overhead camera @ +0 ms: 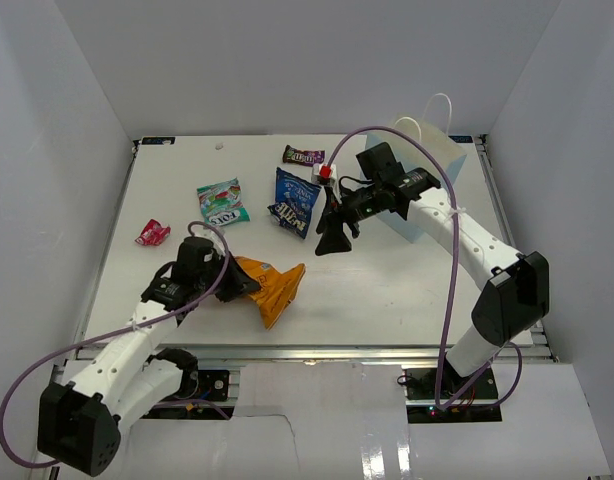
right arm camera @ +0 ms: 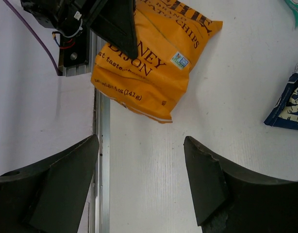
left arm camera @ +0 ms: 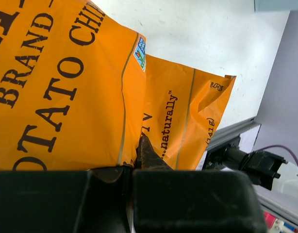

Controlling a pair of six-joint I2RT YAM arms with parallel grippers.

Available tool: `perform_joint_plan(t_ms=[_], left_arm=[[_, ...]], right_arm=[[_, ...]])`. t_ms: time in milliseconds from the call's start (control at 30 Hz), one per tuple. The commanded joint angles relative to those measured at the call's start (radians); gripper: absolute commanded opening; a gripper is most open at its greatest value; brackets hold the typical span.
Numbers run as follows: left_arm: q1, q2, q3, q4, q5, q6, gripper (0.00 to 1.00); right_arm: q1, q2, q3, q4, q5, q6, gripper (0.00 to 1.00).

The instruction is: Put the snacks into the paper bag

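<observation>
My left gripper (overhead camera: 237,284) is shut on the near end of the orange chip bag (overhead camera: 274,289), which hangs above the front left of the table; the bag fills the left wrist view (left arm camera: 66,87), pinched at my gripper (left arm camera: 134,162). My right gripper (overhead camera: 335,240) hangs open and empty above the table's middle, in front of the light blue paper bag (overhead camera: 434,165). In the right wrist view my gripper (right arm camera: 139,165) frames bare table, with the orange bag (right arm camera: 154,63) ahead. The dark blue bag (overhead camera: 294,201), teal-white bag (overhead camera: 222,201), dark purple candy pack (overhead camera: 303,155) and red-pink wrapper (overhead camera: 152,233) lie on the table. The green-yellow bag is out of view.
A small white block with a red top (overhead camera: 325,172) is part of my right arm. The table's metal front rail (right arm camera: 101,160) runs under my right gripper's left finger. White walls enclose the table on three sides.
</observation>
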Motion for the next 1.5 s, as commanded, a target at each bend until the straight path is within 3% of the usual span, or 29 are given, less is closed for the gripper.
perform_joint_plan(t_ms=[0,467,833,1100,1367,1467], left_arm=[[-0.065,0.031,0.063,0.086,-0.045,-0.028,0.00],[-0.309,0.070,0.102,0.193,-0.171,-0.099,0.00],[-0.412,0.091,0.105,0.276,-0.214,-0.093,0.00],[-0.477,0.132,0.123,0.319,-0.222,-0.042,0.00],[-0.546,0.082,0.126,0.345,-0.258,0.054,0.00],[-0.570,0.057,0.126,0.350,-0.242,0.101,0.00]], right_arm=[[0.002,0.002,0.045,0.009,-0.025,0.026,0.77],[0.000,-0.005,0.044,0.023,0.015,0.056,0.77],[-0.101,0.070,0.255,-0.009,0.017,0.131,0.78],[-0.100,0.062,0.128,0.106,0.067,0.337,0.97],[-0.069,0.025,-0.163,0.207,0.159,0.597,0.99],[-0.034,0.004,-0.214,0.241,0.193,0.663,0.94]])
